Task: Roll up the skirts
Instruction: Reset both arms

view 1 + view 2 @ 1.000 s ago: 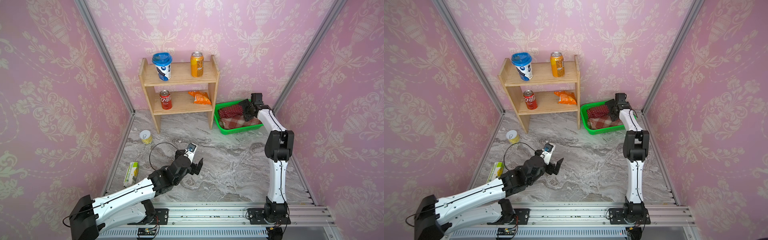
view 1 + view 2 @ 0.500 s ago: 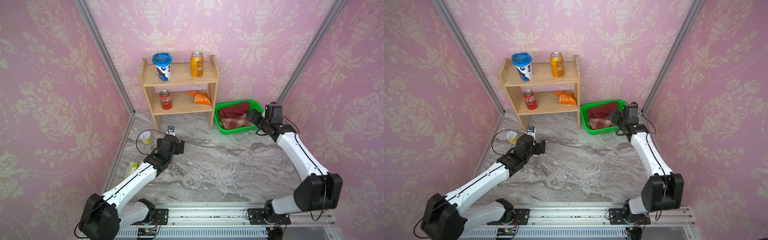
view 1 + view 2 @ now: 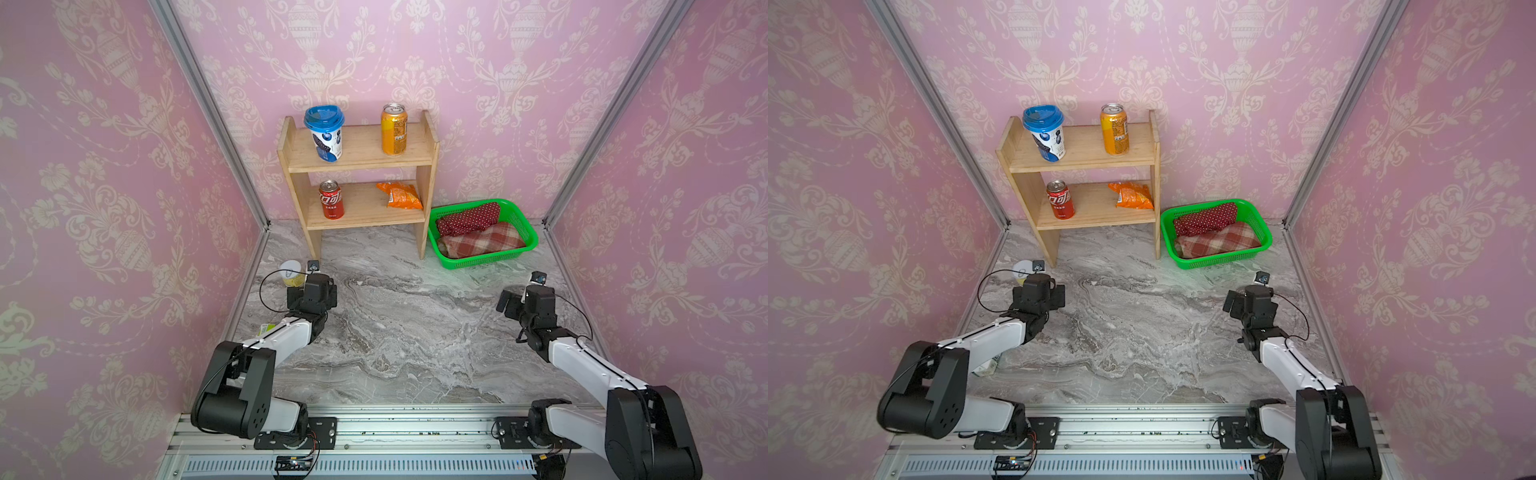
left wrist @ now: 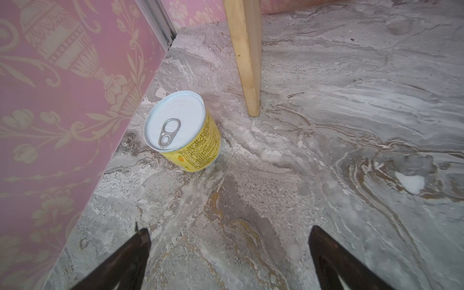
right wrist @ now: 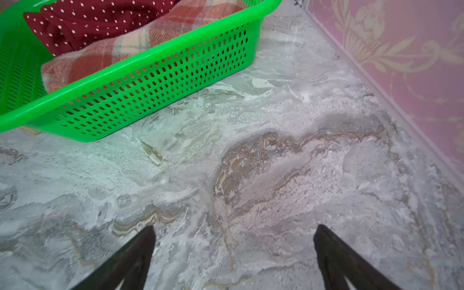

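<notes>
Wide open and empty at the left pincer (image 4: 229,232), low over the grey marbled surface (image 3: 415,332). Just ahead of it, a yellow tin (image 4: 193,148) with a pull-ring lid, upright, close to the left wall and near the foot of the wooden shelf (image 3: 365,151).

Wide open and empty likewise at the right pincer (image 5: 235,229), over bare surface near the right wall. Beyond it, a green basket (image 5: 150,82) in the far right corner, just beside the shelf. Inside the basket, the dark red dotted skirt (image 5: 100,20) toward the back and the plaid skirt (image 5: 150,42) in front, touching.

On the shelf, a blue-lidded cup (image 3: 326,137), an orange can (image 3: 394,131), a red can (image 3: 331,201) and a snack bag (image 3: 401,195).

All round, pink wallpaper (image 3: 104,187) with cream urns, metal posts (image 3: 208,112) in the corners and a metal rail (image 3: 415,424) along the near edge.
</notes>
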You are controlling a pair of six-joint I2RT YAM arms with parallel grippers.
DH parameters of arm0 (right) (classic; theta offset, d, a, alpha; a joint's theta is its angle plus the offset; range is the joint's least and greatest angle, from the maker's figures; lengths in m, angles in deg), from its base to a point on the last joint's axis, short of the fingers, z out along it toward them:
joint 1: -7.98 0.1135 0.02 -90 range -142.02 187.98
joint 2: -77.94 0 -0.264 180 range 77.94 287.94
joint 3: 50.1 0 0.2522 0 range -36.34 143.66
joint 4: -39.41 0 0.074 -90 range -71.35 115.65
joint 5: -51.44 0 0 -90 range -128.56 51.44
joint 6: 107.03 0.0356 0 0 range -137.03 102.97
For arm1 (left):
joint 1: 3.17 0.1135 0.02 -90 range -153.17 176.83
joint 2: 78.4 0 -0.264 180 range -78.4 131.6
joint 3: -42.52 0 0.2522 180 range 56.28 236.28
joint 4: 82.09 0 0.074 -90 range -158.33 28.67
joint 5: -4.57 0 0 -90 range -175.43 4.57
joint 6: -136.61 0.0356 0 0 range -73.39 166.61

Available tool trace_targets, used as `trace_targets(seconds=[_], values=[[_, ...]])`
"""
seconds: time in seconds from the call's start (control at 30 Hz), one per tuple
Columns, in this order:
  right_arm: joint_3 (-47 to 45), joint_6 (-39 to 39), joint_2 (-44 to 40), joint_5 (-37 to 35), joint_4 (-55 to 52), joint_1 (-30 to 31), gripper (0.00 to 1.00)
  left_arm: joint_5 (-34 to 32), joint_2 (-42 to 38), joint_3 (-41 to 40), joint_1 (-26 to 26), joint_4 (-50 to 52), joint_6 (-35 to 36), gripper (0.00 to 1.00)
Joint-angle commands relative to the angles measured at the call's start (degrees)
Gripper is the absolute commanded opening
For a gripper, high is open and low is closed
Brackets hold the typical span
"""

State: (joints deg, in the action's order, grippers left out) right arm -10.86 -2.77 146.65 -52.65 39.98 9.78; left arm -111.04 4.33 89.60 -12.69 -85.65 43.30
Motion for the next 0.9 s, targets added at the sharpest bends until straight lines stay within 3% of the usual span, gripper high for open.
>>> trace_targets(seconds=[0.0,0.2,0.37,0.47,0.53,0.63,0.87], values=[[-0.84,-5.66,4.86,-3.07,11.44,-0.50,1.00,-1.16,4.42,-2.72,1.11,-11.77,3.22,0.99],[-1.57,-6.90,11.59,2.50,24.40,-1.78,1.00,2.36,8.90,-3.85,1.71,-22.96,8.40,0.99],[-3.63,-11.36,17.30,8.42,34.04,-0.12,1.00,9.56,8.00,-5.87,8.54,-25.04,1.43,0.99],[-3.37,-11.38,17.18,9.19,32.66,-0.35,1.00,11.51,8.18,-10.81,8.81,-34.14,1.41,0.99],[-3.28,-11.44,17.20,9.29,32.78,-0.38,1.00,10.45,12.41,-14.95,8.74,-47.59,2.33,0.99],[-3.28,-11.56,17.06,9.17,32.50,-0.30,1.00,9.92,9.68,-12.93,8.73,-38.13,1.37,0.99],[-1.86,-12.77,17.03,13.67,29.86,-0.61,1.00,11.62,11.74,-16.71,7.94,-49.11,3.75,0.99]])
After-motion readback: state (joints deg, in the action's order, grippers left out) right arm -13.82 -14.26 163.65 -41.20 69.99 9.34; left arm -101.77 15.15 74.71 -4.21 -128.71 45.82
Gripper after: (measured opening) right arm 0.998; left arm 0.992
